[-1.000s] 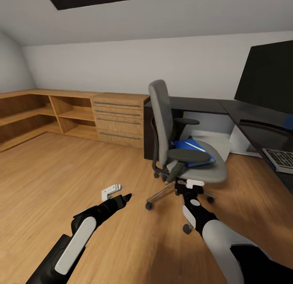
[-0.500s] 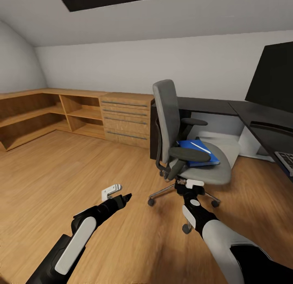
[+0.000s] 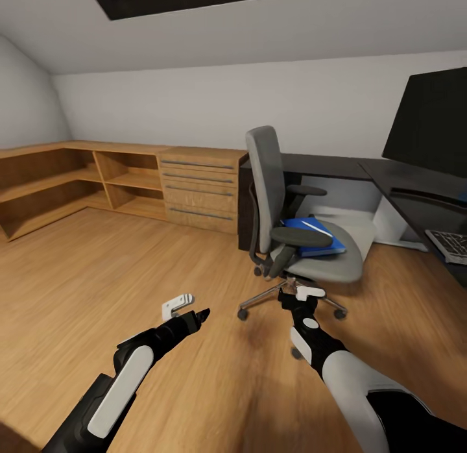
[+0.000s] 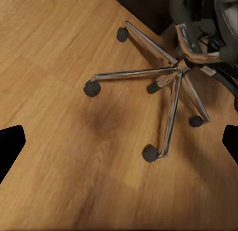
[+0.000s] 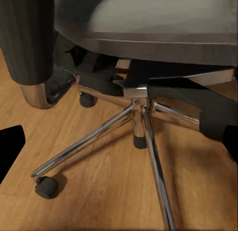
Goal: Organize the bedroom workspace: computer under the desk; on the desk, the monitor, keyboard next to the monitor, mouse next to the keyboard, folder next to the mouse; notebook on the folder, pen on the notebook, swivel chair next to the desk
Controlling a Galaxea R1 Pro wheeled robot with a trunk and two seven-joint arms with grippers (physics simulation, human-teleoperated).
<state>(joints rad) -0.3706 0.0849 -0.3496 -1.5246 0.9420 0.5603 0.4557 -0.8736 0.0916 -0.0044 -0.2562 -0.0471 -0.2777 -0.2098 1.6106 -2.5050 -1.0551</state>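
The monitor (image 3: 431, 125) is cut off by the head view's right edge, and so is the keyboard (image 3: 450, 244), of which a corner shows. The folder (image 3: 319, 235) on the chair (image 3: 285, 213) is partly hidden behind the near armrest (image 3: 301, 237). The white sliver on the folder is a pen. The wrist views crop the chair above its wheeled base (image 4: 168, 87).

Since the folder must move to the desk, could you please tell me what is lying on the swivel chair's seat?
On the swivel chair seat lies a blue folder with a thin white pen on top. The near armrest covers part of it, so a notebook cannot be told apart.
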